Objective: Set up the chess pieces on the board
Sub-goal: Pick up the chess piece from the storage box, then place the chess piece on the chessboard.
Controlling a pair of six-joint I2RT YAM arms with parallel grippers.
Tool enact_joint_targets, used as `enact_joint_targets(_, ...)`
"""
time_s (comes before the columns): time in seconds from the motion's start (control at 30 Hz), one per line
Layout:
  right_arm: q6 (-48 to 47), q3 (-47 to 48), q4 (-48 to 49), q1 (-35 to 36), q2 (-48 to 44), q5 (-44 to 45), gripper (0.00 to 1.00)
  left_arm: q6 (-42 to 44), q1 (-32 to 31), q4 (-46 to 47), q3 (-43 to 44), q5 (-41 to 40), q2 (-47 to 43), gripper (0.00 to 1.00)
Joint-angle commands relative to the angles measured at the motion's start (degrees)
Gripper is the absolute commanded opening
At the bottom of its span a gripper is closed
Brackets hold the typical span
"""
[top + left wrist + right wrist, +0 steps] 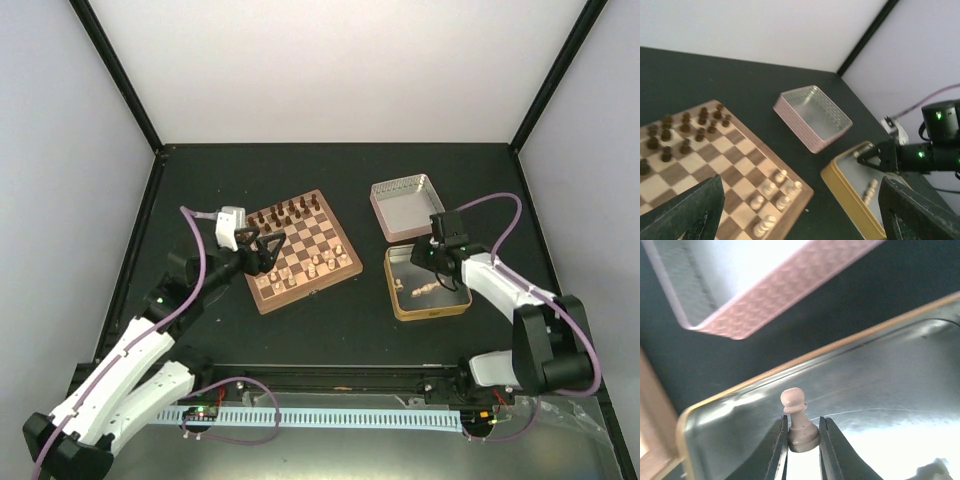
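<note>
My right gripper is shut on the base of a pale cream pawn, which is held above the floor of the gold tin. In the top view that gripper reaches into the tin's far left part. Other loose pale chess pieces lie in the tin. The board sits left of centre, with several pale pieces near its right corner. My left gripper hovers open over the board's left side, holding nothing; its fingers frame the left wrist view.
Dark brown pieces stand along the board's far side. A pinkish-silver square tin lid lies just behind the gold tin. Black frame posts rise at the table's back corners.
</note>
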Motion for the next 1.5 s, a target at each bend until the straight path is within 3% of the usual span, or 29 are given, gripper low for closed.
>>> enact_joint_targets(0.0,-6.3,-2.01,7.29,-0.02,-6.93,-11.7,0.17,-2.9,0.18,5.29,1.41,11.7,2.9,0.86)
enact_joint_targets(0.2,-10.53,-3.79,17.81,3.86,-15.31,-30.56,0.17,-10.06,0.18,10.36,3.79,23.12,8.07,0.86)
enact_joint_targets(0.43,-12.43,-2.22,30.64,11.65,-16.48,-43.85,0.17,-17.14,0.26,10.2,8.85,32.72,14.32,0.85)
enact_joint_targets(0.67,-19.53,7.65,25.93,18.44,-11.85,-49.82,0.17,-22.33,0.26,11.39,11.07,37.78,17.22,0.82)
enact_joint_targets(0.93,-23.02,12.45,21.37,21.7,-8.34,-51.81,0.17,-21.95,0.26,8.83,12.6,41.9,21.51,0.55)
enact_joint_targets(1.1,-24.82,13.79,18.76,22.7,-6.79,-52.07,0.17,-22.12,0.27,10.08,12.65,42.77,22.63,0.51)
enact_joint_targets(1.27,-24.85,14.2,18.53,22.92,-6.34,-51.37,0.17,-21.51,0.18,9.4,12.41,43.57,23.95,0.24)
enact_joint_targets(1.47,-24.21,14.47,18.54,22.92,-5.87,-49.12,0.17,-20.06,0.18,7.68,12.24,43.76,23.77,0.14)
